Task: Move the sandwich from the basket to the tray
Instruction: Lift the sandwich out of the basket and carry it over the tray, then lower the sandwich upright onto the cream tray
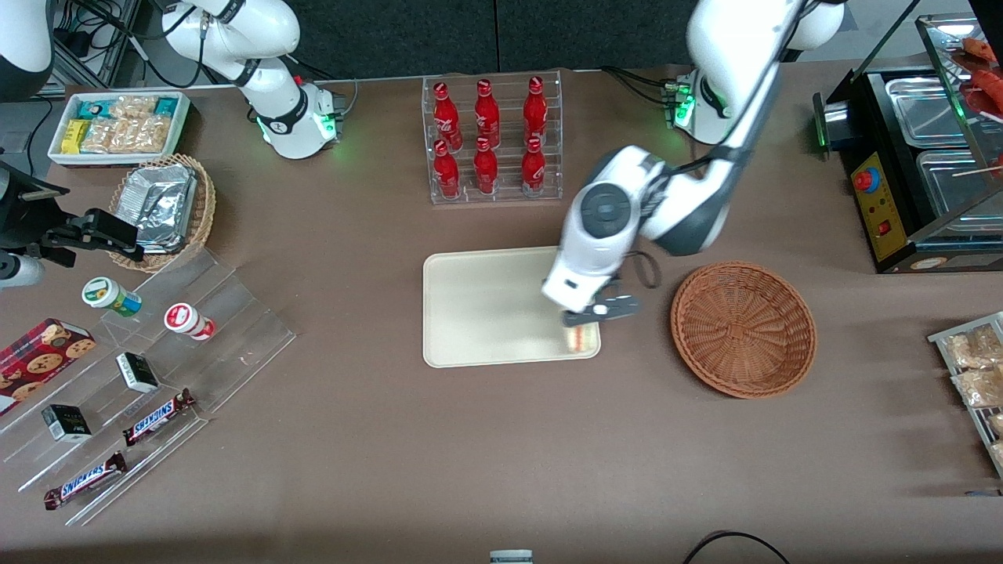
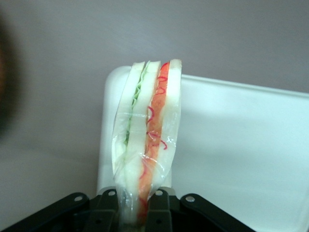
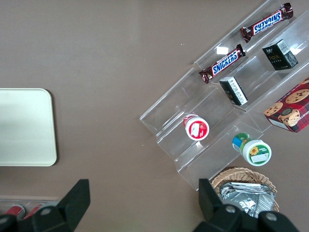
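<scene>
Hanging clamped in the gripper (image 2: 137, 205), the sandwich (image 2: 147, 140) points straight away from the fingers, its long axis running out from the fingertips with the red-orange and green filling stripes edge-on to the wrist camera (the clear wrap is bunched where the jaws pinch it). The wedge is held by one end only, and the jaws stand narrow, closed on it.

Seen from the front camera, the sandwich (image 1: 581, 338) sits over the corner of the tray (image 1: 486, 313) that is nearest both the camera and the basket (image 1: 743, 329). That is the relation the coming move seems to turn on: the cream surface lies directly under the wedge, just inside the rim, but what remains is probably more sideways travel toward the tray's middle, a descent and a release. Whether the sandwich touches the tray yet cannot be told from either view. Because it hangs so close to the rounded corner, a drop here could leave part of it on the rim; a small shift toward the tray's middle would be safer.

The gripper (image 1: 599, 313) is just above the sandwich, on the side farther from the front camera, with the wrist tilted down. The left arm reaches in from its base at the table's edge farthest from the camera, folded at the elbow above the gap between tray and basket. The basket stands just beside the tray, toward the working arm's end of the table, with nothing visible in it
</scene>
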